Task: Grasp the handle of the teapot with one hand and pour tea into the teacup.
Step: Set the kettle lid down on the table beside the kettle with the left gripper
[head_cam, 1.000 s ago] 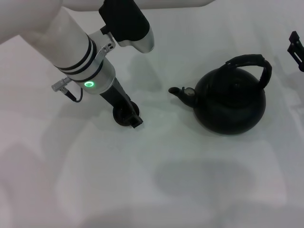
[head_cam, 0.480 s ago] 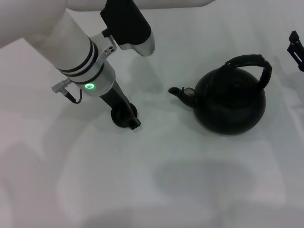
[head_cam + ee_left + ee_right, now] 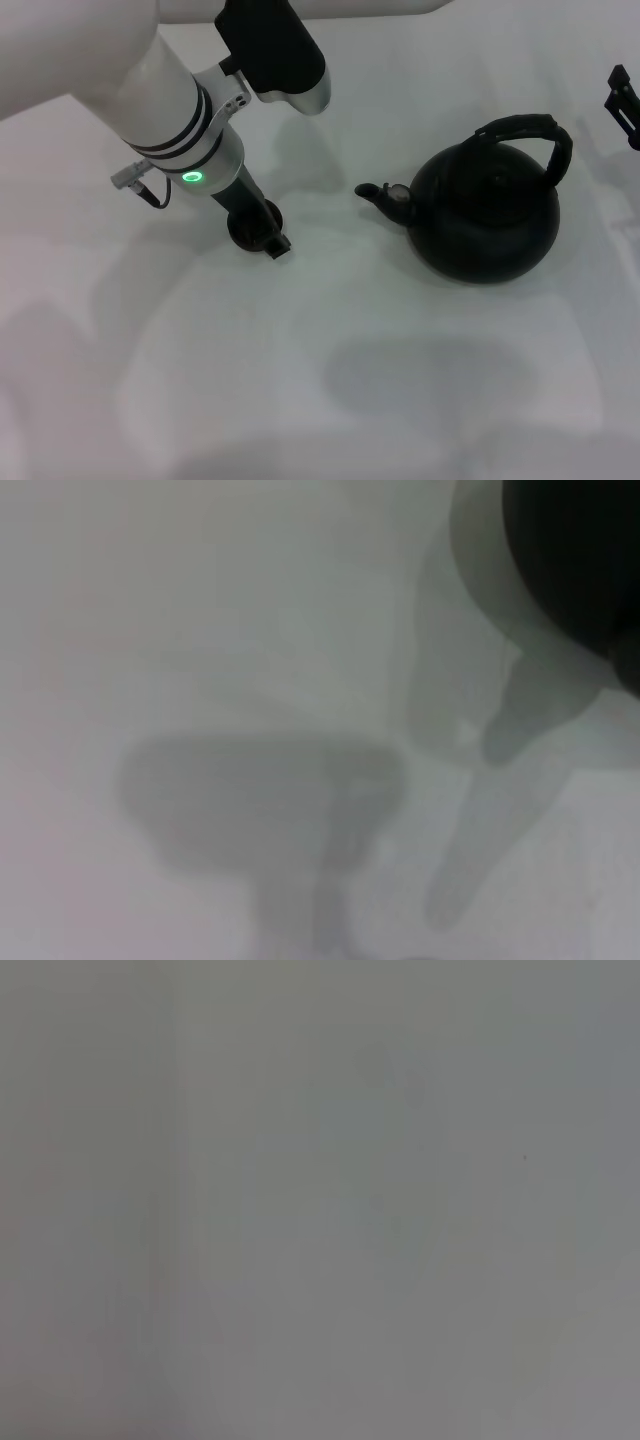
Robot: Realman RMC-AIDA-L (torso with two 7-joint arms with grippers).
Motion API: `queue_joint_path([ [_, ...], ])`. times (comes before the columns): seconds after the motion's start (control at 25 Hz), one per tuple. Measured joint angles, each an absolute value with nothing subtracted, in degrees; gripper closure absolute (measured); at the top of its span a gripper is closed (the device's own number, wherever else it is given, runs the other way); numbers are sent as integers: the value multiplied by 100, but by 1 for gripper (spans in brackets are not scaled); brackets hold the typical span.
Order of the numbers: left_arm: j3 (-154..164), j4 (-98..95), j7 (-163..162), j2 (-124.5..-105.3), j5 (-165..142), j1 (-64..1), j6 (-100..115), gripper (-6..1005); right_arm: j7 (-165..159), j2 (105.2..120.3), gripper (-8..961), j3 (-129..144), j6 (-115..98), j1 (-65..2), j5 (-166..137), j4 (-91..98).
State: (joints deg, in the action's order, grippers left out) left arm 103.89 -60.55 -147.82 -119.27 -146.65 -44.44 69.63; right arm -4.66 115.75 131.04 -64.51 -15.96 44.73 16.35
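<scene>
The black teapot (image 3: pixel 490 220) stands upright right of centre in the head view, its spout (image 3: pixel 372 191) pointing left and its ribbed arched handle (image 3: pixel 530 130) rising over the top. Left of the spout, the small dark teacup (image 3: pixel 240 226) sits low at the table. My left gripper (image 3: pixel 265 238) reaches down onto the teacup and holds it around its sides. Only a black part of my right gripper (image 3: pixel 624 104) shows at the far right edge, well away from the handle. The left wrist view holds a blurred dark shape (image 3: pixel 575 560) I cannot identify.
The white table (image 3: pixel 300 380) carries only soft shadows in front of the teapot and teacup. My left arm's white forearm (image 3: pixel 150 90) spans the upper left. The right wrist view is a plain grey surface.
My left gripper and the teacup have shifted together a little toward the back left, away from the teapot. The teapot and the right gripper have stayed still.
</scene>
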Motion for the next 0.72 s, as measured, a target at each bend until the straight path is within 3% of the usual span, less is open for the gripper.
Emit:
queue_joint_path([
  [0.72,10389,-5996,-14785,-11927,-14564,-4428,6879,295,-466,11575,83,13104,-6457,-1590,4473,1635],
])
